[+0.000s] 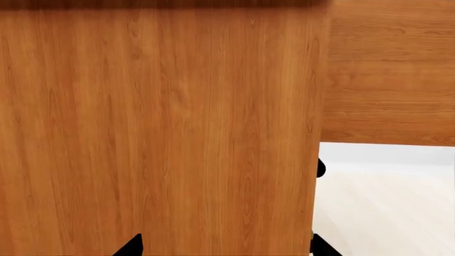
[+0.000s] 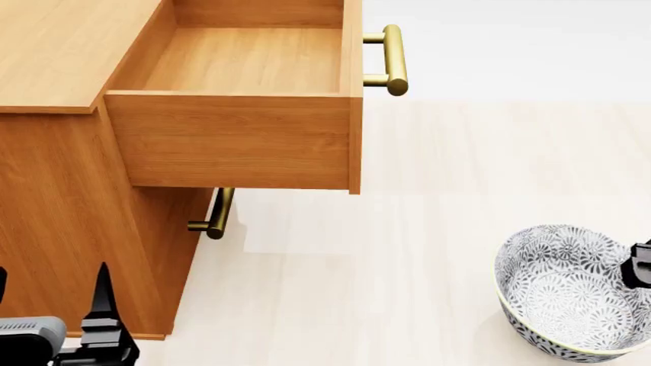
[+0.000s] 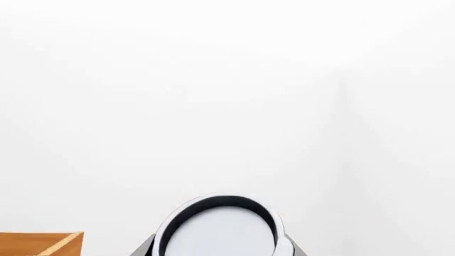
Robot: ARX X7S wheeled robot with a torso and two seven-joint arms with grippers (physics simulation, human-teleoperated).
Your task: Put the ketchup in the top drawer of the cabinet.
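Observation:
The cabinet (image 2: 61, 198) stands at the left with its top drawer (image 2: 234, 141) pulled out and nothing showing inside it. In the right wrist view a round silver can top, the ketchup (image 3: 217, 229), sits between the grey fingers of my right gripper (image 3: 219, 246), which is shut on it; its label is hidden. In the head view only a black part of that arm (image 2: 639, 263) shows, over the bowl's far rim. My left gripper (image 1: 226, 248) is open, low beside the cabinet's side panel (image 1: 156, 128), with one finger (image 2: 102, 301) showing in the head view.
A grey-white patterned bowl (image 2: 569, 293) stands on the pale floor at the lower right. A brass bar handle (image 2: 395, 59) juts from the open drawer's front. The lower drawer's handle (image 2: 218, 215) sits under it. A wooden corner (image 3: 39, 244) shows in the right wrist view.

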